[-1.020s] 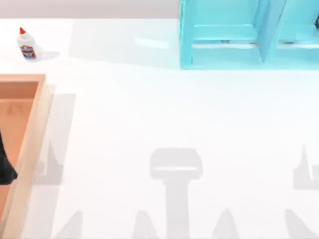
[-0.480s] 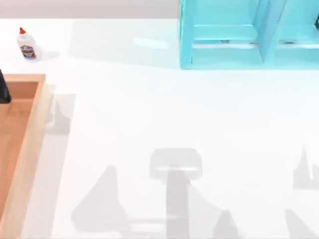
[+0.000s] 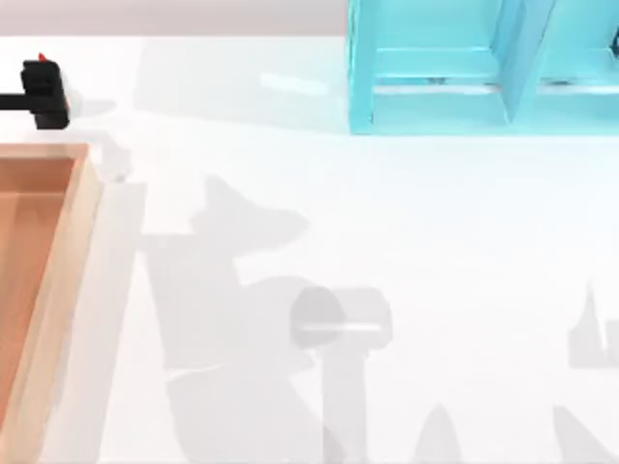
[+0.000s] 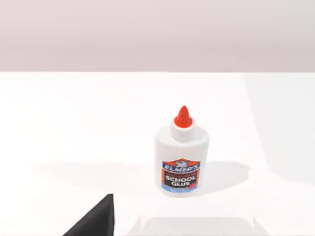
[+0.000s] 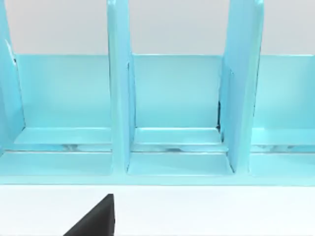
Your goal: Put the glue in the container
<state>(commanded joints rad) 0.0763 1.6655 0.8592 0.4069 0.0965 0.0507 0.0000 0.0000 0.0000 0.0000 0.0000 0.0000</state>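
Observation:
The glue (image 4: 181, 156), a small white bottle with a red-orange cap, stands upright on the white table at the far left back. In the top view my left gripper (image 3: 44, 94) hangs over it, so just the red cap tip of the glue (image 3: 41, 57) peeks out. The left wrist view has the bottle ahead of the gripper, apart from it, with one black finger (image 4: 96, 220) off to the side, so the gripper is open. The container (image 3: 60, 280), a shallow wooden box, lies along the table's left edge, nearer than the bottle.
A turquoise shelf unit (image 3: 484, 72) with dividers stands at the back right and faces the right wrist camera as shelf unit (image 5: 177, 98). One black finger (image 5: 96, 220) of my parked right gripper shows there, set off to the side.
My left gripper has moved from over the container's left side toward the back of the table and now sits above the glue. The bottle has stayed where it was.

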